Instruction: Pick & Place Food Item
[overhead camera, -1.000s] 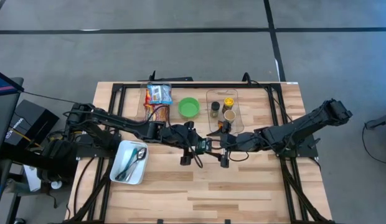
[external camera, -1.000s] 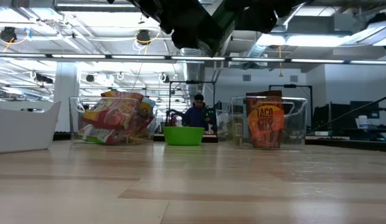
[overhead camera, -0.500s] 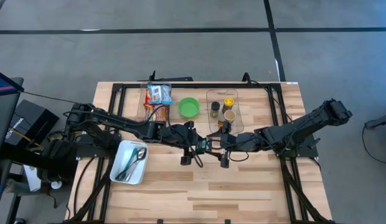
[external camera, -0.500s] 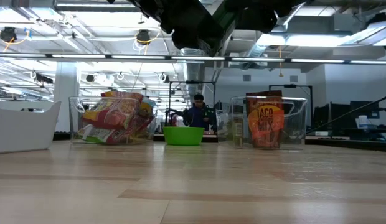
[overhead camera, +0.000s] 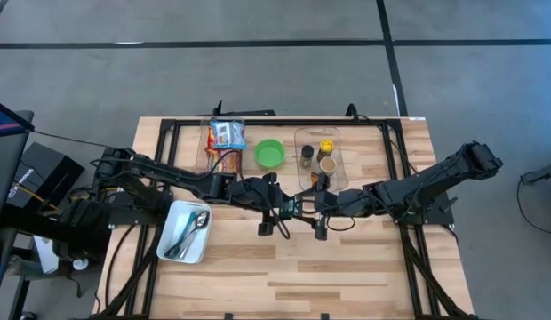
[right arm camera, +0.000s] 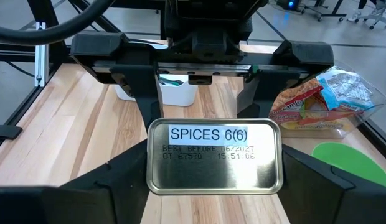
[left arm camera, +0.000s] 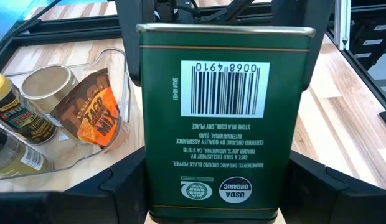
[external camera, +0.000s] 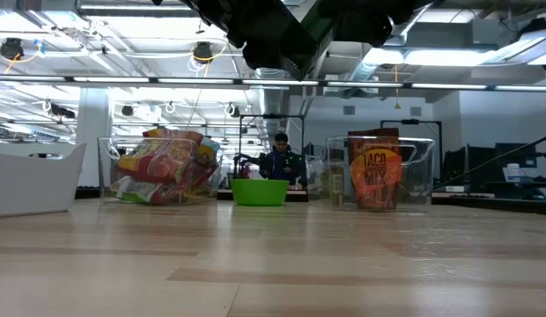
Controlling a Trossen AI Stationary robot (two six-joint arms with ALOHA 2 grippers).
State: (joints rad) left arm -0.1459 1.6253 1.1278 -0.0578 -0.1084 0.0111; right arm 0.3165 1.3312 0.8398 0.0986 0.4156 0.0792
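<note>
Above the wooden bench [overhead camera: 347, 267], both tools grasp one green spice tin [left arm camera: 221, 118]; a person [external camera: 279, 161] stands in the room behind.

A pale wooden worktop [overhead camera: 347, 267] carries a white tub [overhead camera: 185, 233], a snack-packet bin [overhead camera: 224, 142], a green bowl [overhead camera: 270, 153] and a clear spice bin [overhead camera: 322, 156].

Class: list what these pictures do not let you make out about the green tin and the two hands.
- Green metal spice tin: its front face; left wrist view shows only the barcode side, right wrist view only the base.
- Left hand and right hand: high view, too small to see which touches the tin.
- Low view: both hands cut off by the top edge.
</note>
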